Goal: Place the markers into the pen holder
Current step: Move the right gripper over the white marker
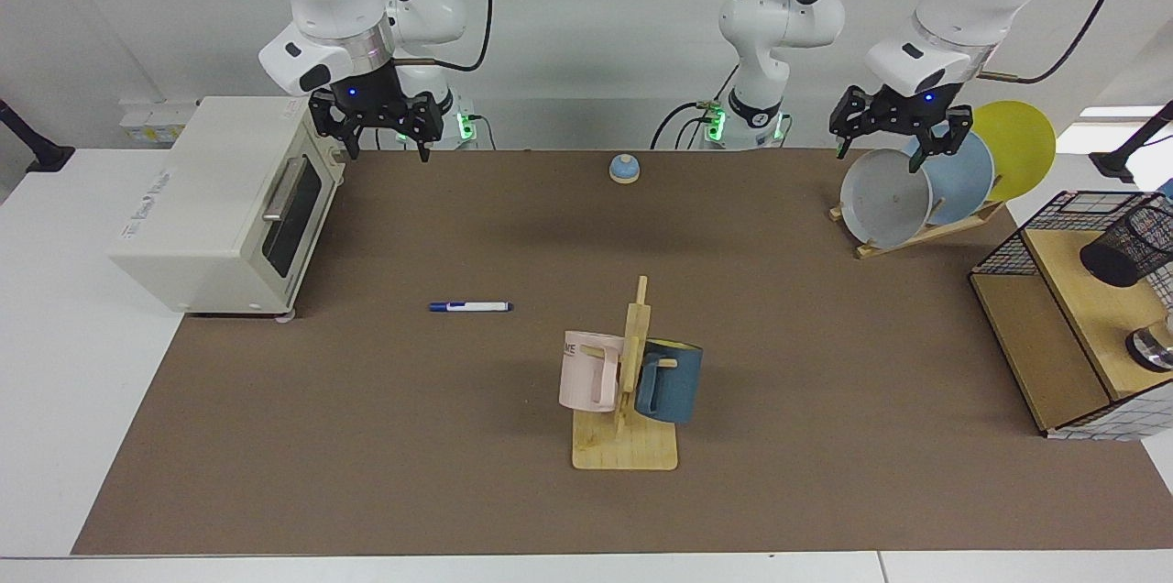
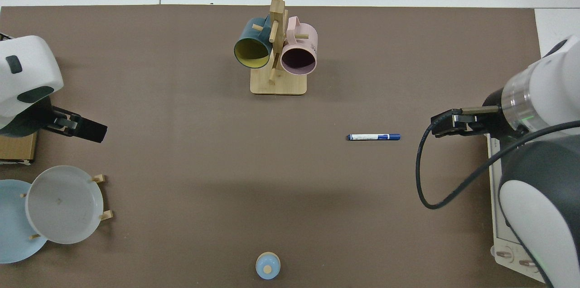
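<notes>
Both sets of jaws hang released and empty: right gripper (image 1: 378, 141) beside the toaster oven (image 1: 220, 203), left gripper (image 1: 896, 146) above the plates (image 1: 887, 196), waiting. The marker (image 1: 469, 306) lies flat on the worktop at five o'clock from the right gripper; I'd pinch mid-barrel, crosswise. The pen holder (image 1: 1129, 246), upright on its shelf at three o'clock, shows nothing inside.

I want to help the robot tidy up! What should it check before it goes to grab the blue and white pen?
1. Marker lying flat on the mat, nothing touching it: ok.
2. Right gripper open and empty, up beside the toaster oven: ok.
3. Left gripper open and empty, waiting above the plates: ok.
4. Pen holder upright: ok, it stands on the wooden shelf.
5. Mug rack away from the marker: ok.
</notes>
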You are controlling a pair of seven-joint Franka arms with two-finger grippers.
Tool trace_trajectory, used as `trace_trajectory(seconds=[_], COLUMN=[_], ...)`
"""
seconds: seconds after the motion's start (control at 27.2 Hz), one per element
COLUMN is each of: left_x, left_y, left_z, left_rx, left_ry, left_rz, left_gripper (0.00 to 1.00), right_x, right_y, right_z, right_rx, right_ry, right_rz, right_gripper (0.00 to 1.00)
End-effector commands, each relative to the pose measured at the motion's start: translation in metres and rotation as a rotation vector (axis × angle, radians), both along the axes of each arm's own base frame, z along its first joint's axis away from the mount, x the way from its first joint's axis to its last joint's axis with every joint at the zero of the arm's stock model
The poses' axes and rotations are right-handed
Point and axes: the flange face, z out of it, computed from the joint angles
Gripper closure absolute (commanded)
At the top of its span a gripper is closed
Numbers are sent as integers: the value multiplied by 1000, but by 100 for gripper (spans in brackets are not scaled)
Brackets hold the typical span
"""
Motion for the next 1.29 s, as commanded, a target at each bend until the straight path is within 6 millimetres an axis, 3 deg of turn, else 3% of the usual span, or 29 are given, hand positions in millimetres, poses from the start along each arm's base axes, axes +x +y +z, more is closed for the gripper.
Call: trace_trajectory(seconds=[0.0, 0.44, 0.62, 0.92, 1.25], left_x=[-3, -3, -3, -3, -3], left_y=[3, 3, 3, 3, 4], left_z=[6, 6, 6, 6, 6], left_rx=[-13, -15, -15, -13, -13], left_ry=[6, 6, 6, 6, 6], left_rz=[14, 14, 14, 14, 16], left_gripper=[0, 0, 0, 0, 0], right_x=[-5, -5, -2, 4, 17], right_y=[1, -5, -6, 2, 0], right_z=[2, -1, -11, -24, -75], right_rx=[7, 1, 1, 6, 39], right_ry=[-8, -11, -37, -77, -141], right_rz=[19, -42, -103, -384, -900], right_gripper=[0, 0, 0, 0, 1])
